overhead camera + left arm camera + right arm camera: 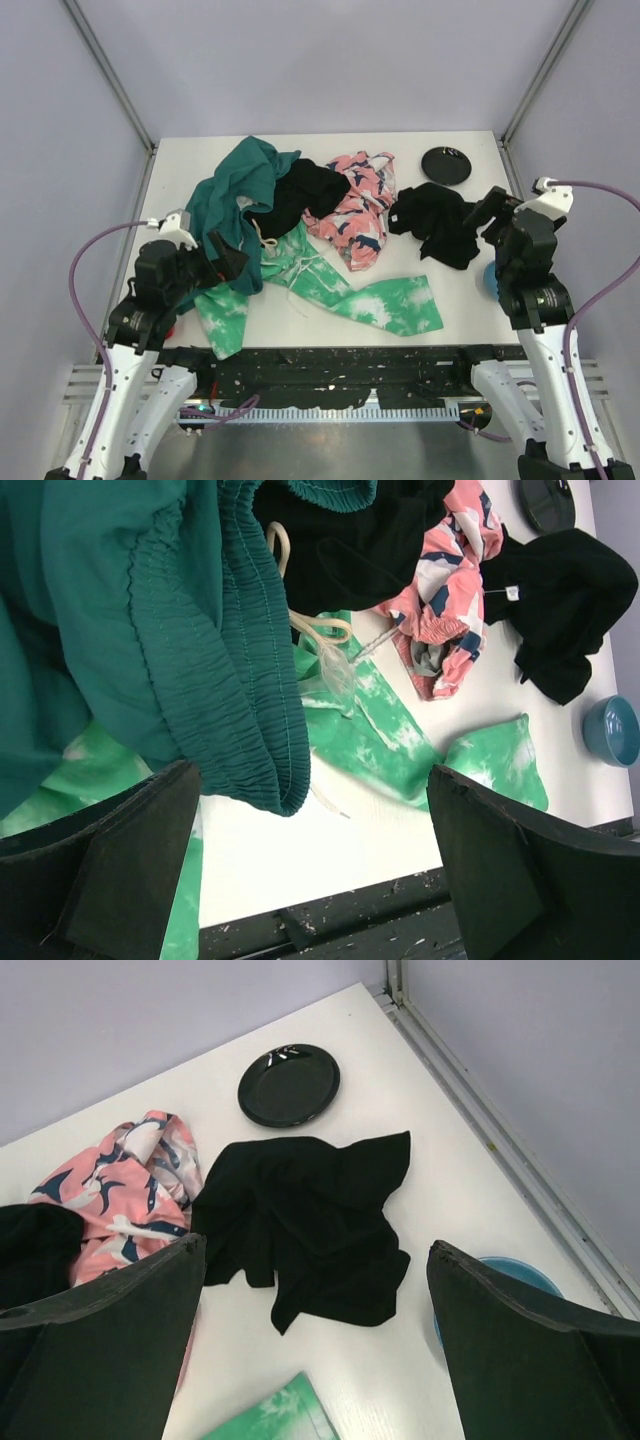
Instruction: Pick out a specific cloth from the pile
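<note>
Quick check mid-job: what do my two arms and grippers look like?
Both arms match: white lower links, black joint housings, a white camera mount at each wrist. A purple cable loops from the left arm, another from the right arm. Gripper fingers are broad, flat, matte black wedges.

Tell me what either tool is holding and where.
Nothing. Left tool and right tool are open, empty; the labelled black cloth lies loose on the table.

Looks like a robotics lab test cell: white desk (465, 300) boxed in by plain grey-lilac walls (320, 60) and metal frame posts (108, 65), with cabled robot arms (527, 272) bolted at its near edge.
</note>
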Action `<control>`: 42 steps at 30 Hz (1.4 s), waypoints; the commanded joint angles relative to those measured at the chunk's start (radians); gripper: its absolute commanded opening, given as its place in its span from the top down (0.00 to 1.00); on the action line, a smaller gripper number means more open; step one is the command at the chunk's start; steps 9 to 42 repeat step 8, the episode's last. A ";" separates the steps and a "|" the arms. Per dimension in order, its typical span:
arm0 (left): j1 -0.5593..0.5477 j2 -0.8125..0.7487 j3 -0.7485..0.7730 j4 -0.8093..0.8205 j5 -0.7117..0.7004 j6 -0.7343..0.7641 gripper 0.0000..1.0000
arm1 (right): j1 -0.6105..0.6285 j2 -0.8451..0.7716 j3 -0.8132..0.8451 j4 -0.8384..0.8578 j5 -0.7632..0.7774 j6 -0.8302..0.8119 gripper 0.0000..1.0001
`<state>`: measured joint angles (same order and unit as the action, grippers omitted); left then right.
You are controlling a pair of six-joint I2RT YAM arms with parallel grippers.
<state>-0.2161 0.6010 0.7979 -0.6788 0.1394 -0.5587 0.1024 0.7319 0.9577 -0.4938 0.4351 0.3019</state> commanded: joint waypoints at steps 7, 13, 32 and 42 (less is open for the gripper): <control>-0.003 -0.067 0.000 -0.067 -0.075 -0.023 0.00 | 0.000 -0.109 -0.099 0.034 -0.053 -0.030 0.05; -0.003 -0.067 0.000 -0.068 -0.080 -0.023 0.00 | -0.001 -0.105 -0.097 0.029 -0.053 -0.029 0.05; -0.003 -0.067 0.000 -0.068 -0.080 -0.023 0.00 | -0.001 -0.105 -0.097 0.029 -0.053 -0.029 0.05; -0.003 -0.067 0.000 -0.068 -0.080 -0.023 0.00 | -0.001 -0.105 -0.097 0.029 -0.053 -0.029 0.05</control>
